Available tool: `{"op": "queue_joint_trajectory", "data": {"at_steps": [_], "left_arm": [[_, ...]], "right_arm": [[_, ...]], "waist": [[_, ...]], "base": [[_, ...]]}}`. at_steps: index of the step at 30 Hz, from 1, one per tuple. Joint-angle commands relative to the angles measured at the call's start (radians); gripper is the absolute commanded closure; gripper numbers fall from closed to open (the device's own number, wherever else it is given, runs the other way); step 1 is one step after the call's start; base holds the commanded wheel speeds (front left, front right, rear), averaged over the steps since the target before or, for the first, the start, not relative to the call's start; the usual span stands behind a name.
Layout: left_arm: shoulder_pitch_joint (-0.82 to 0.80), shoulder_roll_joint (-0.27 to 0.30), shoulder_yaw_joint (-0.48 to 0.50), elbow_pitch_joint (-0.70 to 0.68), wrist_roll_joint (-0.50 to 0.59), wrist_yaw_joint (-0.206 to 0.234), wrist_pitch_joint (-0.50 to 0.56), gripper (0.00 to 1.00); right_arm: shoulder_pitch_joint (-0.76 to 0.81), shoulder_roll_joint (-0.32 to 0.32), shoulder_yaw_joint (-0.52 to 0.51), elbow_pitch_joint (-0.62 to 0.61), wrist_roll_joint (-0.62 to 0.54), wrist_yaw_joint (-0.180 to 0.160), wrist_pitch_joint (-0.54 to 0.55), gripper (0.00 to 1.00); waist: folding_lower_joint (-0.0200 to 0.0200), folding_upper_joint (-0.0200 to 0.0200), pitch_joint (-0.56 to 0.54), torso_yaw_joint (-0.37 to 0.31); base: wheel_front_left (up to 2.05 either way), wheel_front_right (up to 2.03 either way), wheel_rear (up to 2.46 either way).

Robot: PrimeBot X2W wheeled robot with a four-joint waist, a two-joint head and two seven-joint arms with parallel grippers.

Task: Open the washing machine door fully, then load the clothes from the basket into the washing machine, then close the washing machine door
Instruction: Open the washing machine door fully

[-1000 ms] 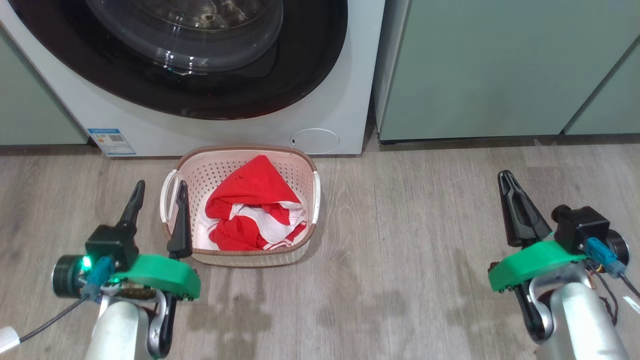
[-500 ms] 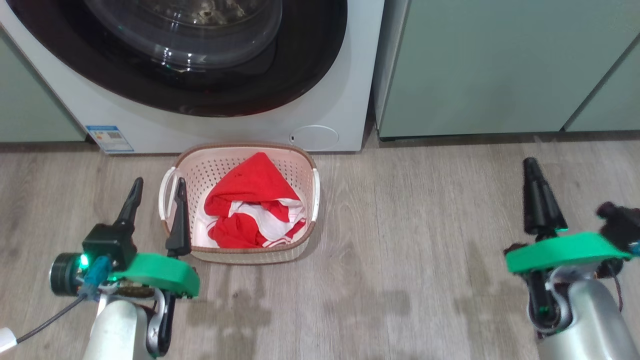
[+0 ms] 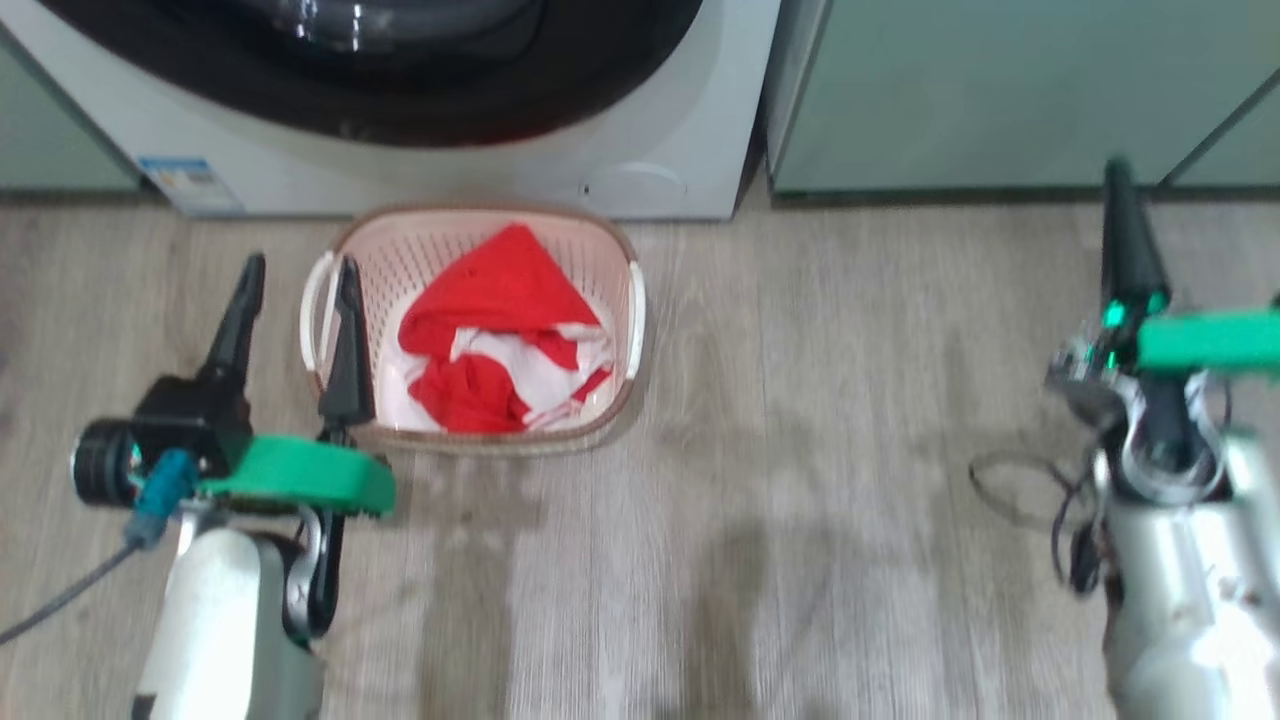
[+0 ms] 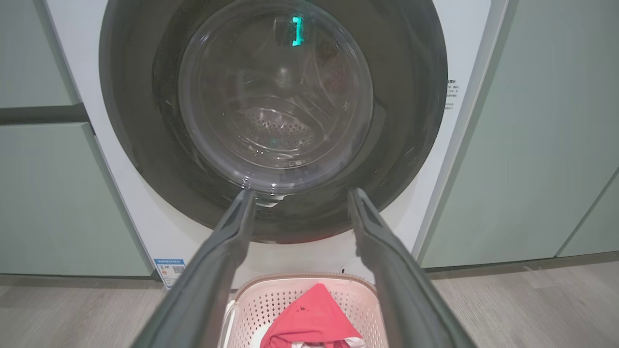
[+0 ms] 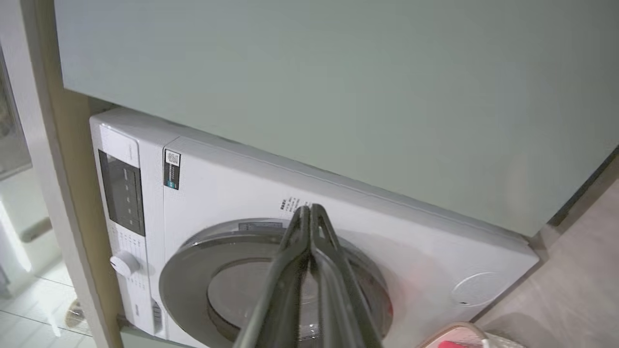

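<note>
Door (image 3: 450,105) shut, top centre of head view. Clothes (image 3: 500,300) sit in basket (image 3: 490,442) on floor (image 3: 820,400), just below washer (image 3: 680,130), upper centre. Left pincer (image 3: 300,262) wide open, empty, lower left, one finger overlapping the basket's left rim. Right pincer (image 3: 1120,180) closed, empty, right edge.

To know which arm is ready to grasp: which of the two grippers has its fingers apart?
The left gripper: its two fingers stand wide apart with a clear gap between them. The right gripper has its fingers pressed together into one point.
</note>
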Motion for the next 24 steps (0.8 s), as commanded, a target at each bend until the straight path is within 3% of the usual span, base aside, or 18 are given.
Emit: {"op": "queue_joint_trajectory", "data": {"at_steps": [1,11,24], "left_arm": [[-0.046,0.007,0.030,-0.041,-0.001,-0.004,-0.013,0.00],[-0.156,-0.003,-0.009,-0.086,-0.008,-0.016,-0.013,0.00],[-0.227,-0.010,-0.069,-0.115,-0.020,-0.017,-0.013,0.00]], "right_arm": [[-0.068,-0.003,0.012,-0.021,0.024,0.000,0.022,1.00],[-0.417,-0.092,-0.010,0.182,0.176,0.000,0.251,1.00],[-0.739,-0.135,0.076,0.338,0.137,0.000,0.401,1.00]], "waist": [[-0.0001,0.0000,0.052,0.014],[-0.0001,0.0000,0.217,0.076],[-0.0001,0.0000,0.321,0.129]], "base": [[0.00,0.00,0.00],[0.00,0.00,0.00],[0.00,0.00,0.00]]}}
